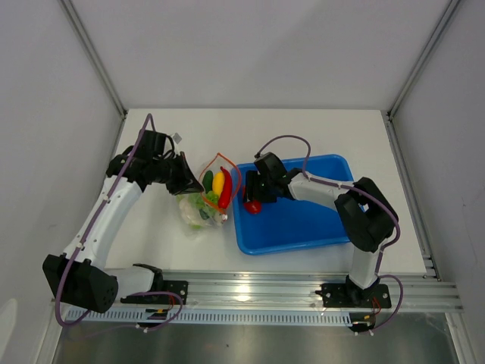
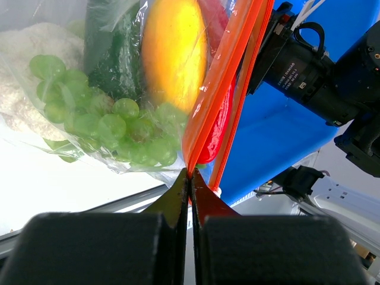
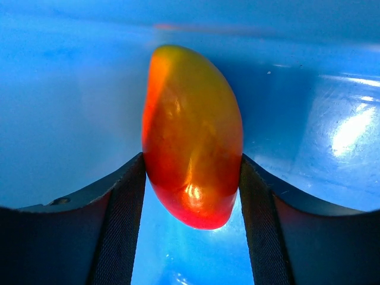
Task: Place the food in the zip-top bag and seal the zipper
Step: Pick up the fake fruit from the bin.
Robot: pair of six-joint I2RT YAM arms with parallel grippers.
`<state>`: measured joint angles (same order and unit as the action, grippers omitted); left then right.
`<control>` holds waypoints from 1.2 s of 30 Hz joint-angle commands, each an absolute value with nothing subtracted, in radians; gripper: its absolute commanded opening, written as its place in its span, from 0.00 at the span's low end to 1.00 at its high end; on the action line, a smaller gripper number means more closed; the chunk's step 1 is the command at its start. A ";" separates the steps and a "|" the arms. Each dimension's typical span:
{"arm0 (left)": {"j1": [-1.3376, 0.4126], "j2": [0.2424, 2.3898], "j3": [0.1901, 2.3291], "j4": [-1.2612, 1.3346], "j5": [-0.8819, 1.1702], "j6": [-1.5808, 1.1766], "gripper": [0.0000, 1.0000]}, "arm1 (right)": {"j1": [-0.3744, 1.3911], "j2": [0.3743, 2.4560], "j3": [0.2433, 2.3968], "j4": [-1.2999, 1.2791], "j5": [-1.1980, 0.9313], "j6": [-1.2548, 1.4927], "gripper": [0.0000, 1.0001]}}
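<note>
tray point(image 1: 303, 231) sits right of bag point(image 1: 198, 212); left gripper point(image 2: 190, 175) pinched shut on zipper point(image 2: 222, 89), mouth facing tray; right gripper point(image 3: 191, 159), in tray, clamps mango point(image 3: 193, 136), bag mouth just to its left, so short leftward carry.

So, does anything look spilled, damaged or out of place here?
Nothing spilled or damaged. The only food outside the zip-top bag is the red-orange mango, in the blue tray, with the right end effector closed on it. The left end effector pinches the zipper.

Right end effector point(image 3: 191, 178) grips red-orange mango point(image 3: 191, 130) over blue tray point(image 3: 59, 89).
</note>
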<state>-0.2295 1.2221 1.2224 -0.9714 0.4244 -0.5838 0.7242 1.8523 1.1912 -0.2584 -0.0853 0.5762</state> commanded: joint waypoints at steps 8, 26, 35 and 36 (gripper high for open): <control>-0.235 1.200 1.212 -0.953 0.436 -0.581 0.01 | 0.735 1.806 1.117 -0.261 -0.063 0.595 0.37; -0.236 1.201 1.203 -0.948 0.453 -0.588 0.01 | 0.733 1.496 1.161 -0.480 0.047 0.549 0.00; -0.235 1.198 1.198 -0.940 0.460 -0.595 0.01 | 0.742 1.416 1.272 -0.491 -0.161 0.500 0.00; -0.235 1.197 1.197 -0.940 0.462 -0.597 0.01 | 0.745 1.422 1.310 -0.486 -0.191 0.488 0.00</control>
<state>-0.2298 1.2217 1.2034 -0.9596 0.4355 -0.5861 0.7315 1.4467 1.2152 -0.5022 -0.0696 0.5335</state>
